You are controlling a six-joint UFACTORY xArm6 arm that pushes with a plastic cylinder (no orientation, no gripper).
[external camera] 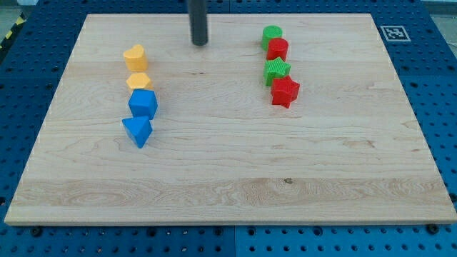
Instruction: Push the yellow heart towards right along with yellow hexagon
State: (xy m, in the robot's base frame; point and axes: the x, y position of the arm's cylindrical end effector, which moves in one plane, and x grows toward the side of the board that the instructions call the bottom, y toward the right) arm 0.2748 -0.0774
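The yellow heart (135, 57) lies at the upper left of the wooden board (228, 178). The yellow hexagon (139, 81) sits just below it, nearly touching. My tip (199, 43) stands on the board near the view's top, to the right of the heart and slightly above it, well apart from both yellow blocks.
A blue cube-like block (143, 104) and a blue triangle (137, 131) continue the left column below the hexagon. On the right a column holds a green round block (271, 35), a red block (278, 49), a green star (276, 71) and a red star (285, 92).
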